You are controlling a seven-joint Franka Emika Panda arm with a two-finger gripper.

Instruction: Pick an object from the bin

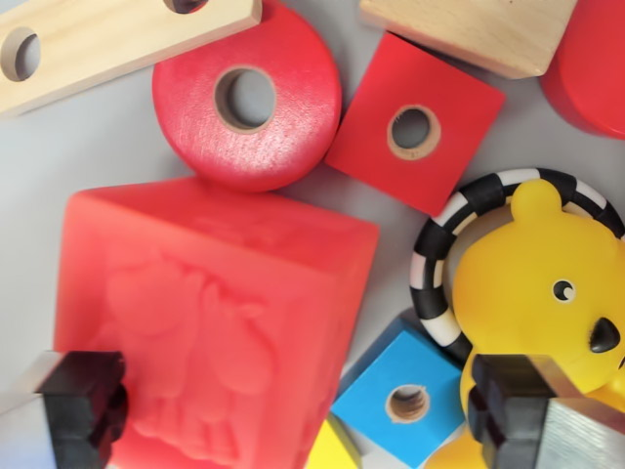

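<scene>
A large red soft block (210,318) with an embossed figure fills the lower left of the wrist view. My gripper (308,415) is open, its black fingertips (86,405) at the bottom corners. The left pad overlaps the block's lower left corner; the right pad (513,410) sits over a yellow bear toy (547,293). The block's lower right part lies between the fingers. A blue square block with a hole (405,391) lies right of it.
A red wooden disc with a hole (247,98), a red square block with a hole (415,122), a black-and-white striped ring (435,259), plain wooden pieces (107,34) and a yellow piece (337,449) lie crowded on the grey bin floor (59,147).
</scene>
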